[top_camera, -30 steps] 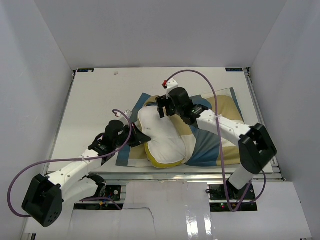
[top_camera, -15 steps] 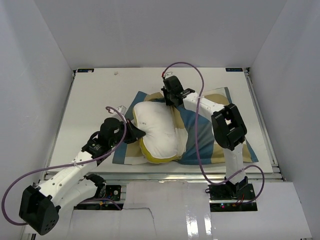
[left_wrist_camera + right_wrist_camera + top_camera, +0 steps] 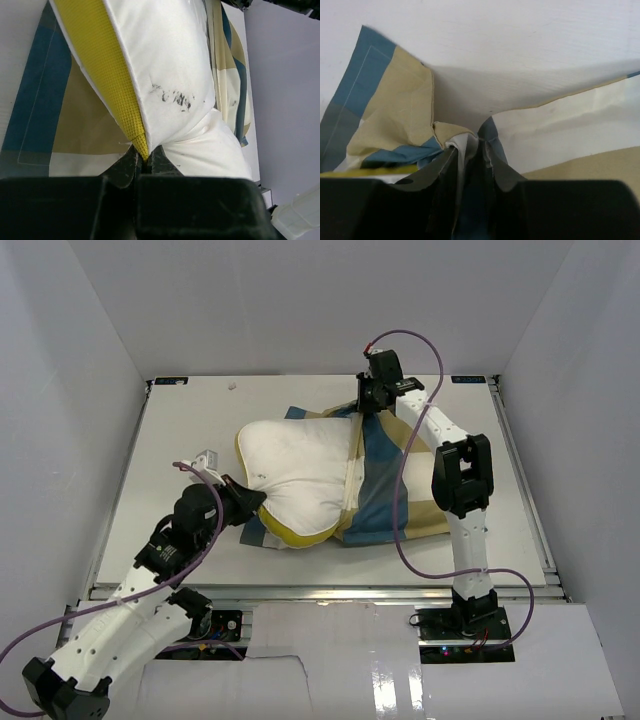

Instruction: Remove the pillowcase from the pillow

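White flat tabletop [image 3: 180, 440] w/ metal rail [image 3: 330, 590] along near edge, boxed by pale grey walls [image 3: 300, 300]. Small dark tag [image 3: 170, 381] at far-left corner, too small to read. Plump white pillow [image 3: 300, 475] w/ yellow piping lies mid-table, right end covered by tan/blue/cream checked fabric pillowcase [image 3: 395, 490]. Left gripper [image 3: 145, 162] clamped on pillow's yellow-edged near corner. Right gripper [image 3: 470, 150] pinched on pillowcase's far edge.

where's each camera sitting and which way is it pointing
Top external: fixed above and behind the arms, looking down at the table; both arms show, bases at the bottom.
Left wrist: on the left arm, looking along the left gripper, shut on a corner of the pillow.
Right wrist: on the right arm, looking along the right gripper, shut on the pillowcase.
Shared: the pillowcase shows in all three views.
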Controlling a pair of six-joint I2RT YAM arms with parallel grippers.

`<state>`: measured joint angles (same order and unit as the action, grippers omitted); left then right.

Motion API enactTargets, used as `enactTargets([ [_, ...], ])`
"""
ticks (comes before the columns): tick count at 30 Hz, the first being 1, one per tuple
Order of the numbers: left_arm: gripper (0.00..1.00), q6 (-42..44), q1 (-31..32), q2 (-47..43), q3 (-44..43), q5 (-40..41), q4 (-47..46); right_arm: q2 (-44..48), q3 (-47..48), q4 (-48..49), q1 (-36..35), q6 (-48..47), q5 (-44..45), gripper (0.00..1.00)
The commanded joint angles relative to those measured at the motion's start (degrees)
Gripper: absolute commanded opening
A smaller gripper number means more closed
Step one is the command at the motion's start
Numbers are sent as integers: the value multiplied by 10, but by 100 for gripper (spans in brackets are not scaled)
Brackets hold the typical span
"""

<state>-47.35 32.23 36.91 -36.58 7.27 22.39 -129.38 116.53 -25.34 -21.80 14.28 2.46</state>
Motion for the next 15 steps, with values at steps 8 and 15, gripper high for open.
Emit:
enactTargets([
  [8, 0, 4, -1, 81, 12, 43, -59, 218, -157, 57, -60, -49, -105, 75],
  [15, 0, -12, -1, 106, 32, 31, -95, 356, -359, 91, -81, -37, -156, 75],
])
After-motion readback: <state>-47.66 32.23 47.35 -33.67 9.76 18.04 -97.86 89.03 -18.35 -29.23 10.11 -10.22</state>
